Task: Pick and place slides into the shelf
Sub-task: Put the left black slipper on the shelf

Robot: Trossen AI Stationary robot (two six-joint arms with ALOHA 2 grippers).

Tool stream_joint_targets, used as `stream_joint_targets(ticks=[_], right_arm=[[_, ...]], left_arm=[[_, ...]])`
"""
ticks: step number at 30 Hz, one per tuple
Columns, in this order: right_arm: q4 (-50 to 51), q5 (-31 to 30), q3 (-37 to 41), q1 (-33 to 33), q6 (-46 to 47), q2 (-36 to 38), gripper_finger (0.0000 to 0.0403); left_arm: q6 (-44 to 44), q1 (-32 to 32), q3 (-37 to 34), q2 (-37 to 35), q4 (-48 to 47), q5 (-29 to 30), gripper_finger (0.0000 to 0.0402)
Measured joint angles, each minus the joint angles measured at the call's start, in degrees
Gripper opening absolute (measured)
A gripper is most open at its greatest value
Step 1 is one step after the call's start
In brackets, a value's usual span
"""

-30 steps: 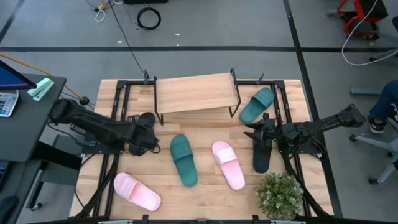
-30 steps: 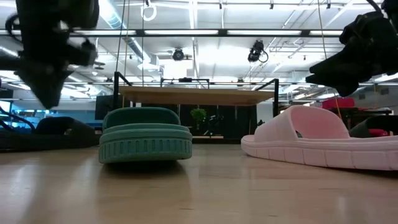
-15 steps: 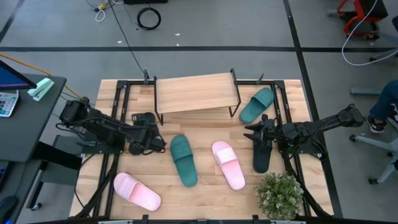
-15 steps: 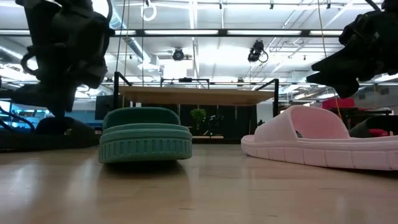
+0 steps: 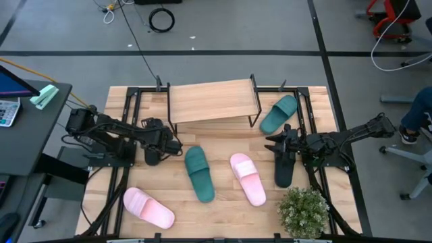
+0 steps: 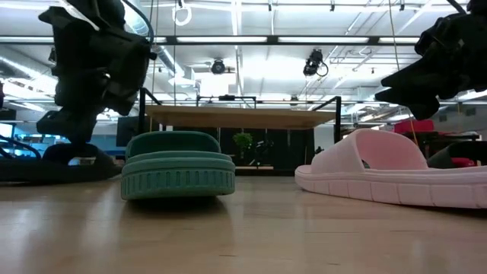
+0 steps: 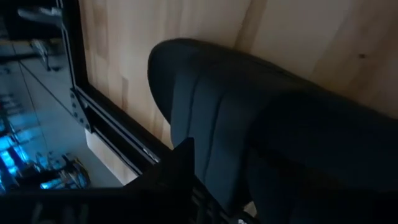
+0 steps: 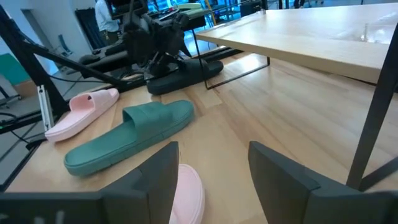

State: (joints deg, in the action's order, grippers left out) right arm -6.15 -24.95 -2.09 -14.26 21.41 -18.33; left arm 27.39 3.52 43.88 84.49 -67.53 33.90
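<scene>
I have the left claw down low at the left side of the desk, right over a black slide that lies just left of the shelf's near-left leg. From its wrist camera the dark strap fills most of the view and the fingers sit against it, but I cannot tell whether they are spread or pressed onto the slide. In the low view the same claw hangs down to a black slide on the boards at the left.

The right claw hovers at the right side of the desk with its fingers spread and nothing between them. Under that arm lies the second black slide, partly hidden by it.

The shelf stands at the far middle of the desk, plank top bare. One teal slide lies in the middle, near of the shelf; the other teal slide rests just right of the shelf's right legs. A pink slide lies just right of the middle teal one, apart from it, and the other pink slide sits at the near-left corner. A small potted plant stands at the near right.

From the right wrist camera I see the middle teal slide, the near-left pink slide beyond it, and the left claw over the black slide by the shelf leg.
</scene>
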Motion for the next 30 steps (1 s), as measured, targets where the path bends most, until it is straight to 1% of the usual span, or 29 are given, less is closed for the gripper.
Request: stream_joint_targets(ticks=[8, 12, 14, 16, 19, 20, 21, 25, 30], right_arm=[[0.02, 0.0, 0.0, 0.0, -0.07, 0.0, 0.02], [0.02, 0.0, 0.0, 0.0, -0.67, 0.0, 0.02], [0.02, -0.02, 0.0, 0.0, -0.9, 0.0, 0.02], [0.0, -0.02, 0.0, 0.0, -0.9, 0.0, 0.02], [0.02, -0.02, 0.0, 0.0, -0.92, 0.0, 0.0201], [0.0, -0.01, 0.0, 0.0, -0.94, 0.0, 0.0201], [-0.01, -0.02, 0.0, 0.0, -0.94, 0.0, 0.0201], [-0.18, -0.02, 0.0, 0.0, -0.93, -0.02, 0.0201], [-0.28, -0.02, 0.0, 0.0, -0.48, -0.02, 0.0201]], left_arm=[[-1.17, -5.18, 0.0, -0.02, 0.26, -1.76, 0.0141], [-4.01, -8.24, -0.32, -0.07, 1.9, -4.97, 0.0139], [-4.1, -9.82, -0.7, -0.02, 2.58, -5.31, 0.0124], [-4.1, -11.43, -0.66, 0.52, 2.69, -5.43, 0.0099], [-4.48, -13.18, -0.56, 0.95, 2.65, -5.48, 0.0037], [-4.63, -13.33, -0.55, 1.29, 2.68, -5.85, 0.0022], [-5.08, -13.31, -0.56, 1.36, 2.72, -6.35, 0.0016], [-5.27, -11.32, 0.43, 1.4, 1.27, -9.29, 0.0012], [1.07, -5.83, 6.63, 1.4, -5.99, -15.24, 0.0012]])
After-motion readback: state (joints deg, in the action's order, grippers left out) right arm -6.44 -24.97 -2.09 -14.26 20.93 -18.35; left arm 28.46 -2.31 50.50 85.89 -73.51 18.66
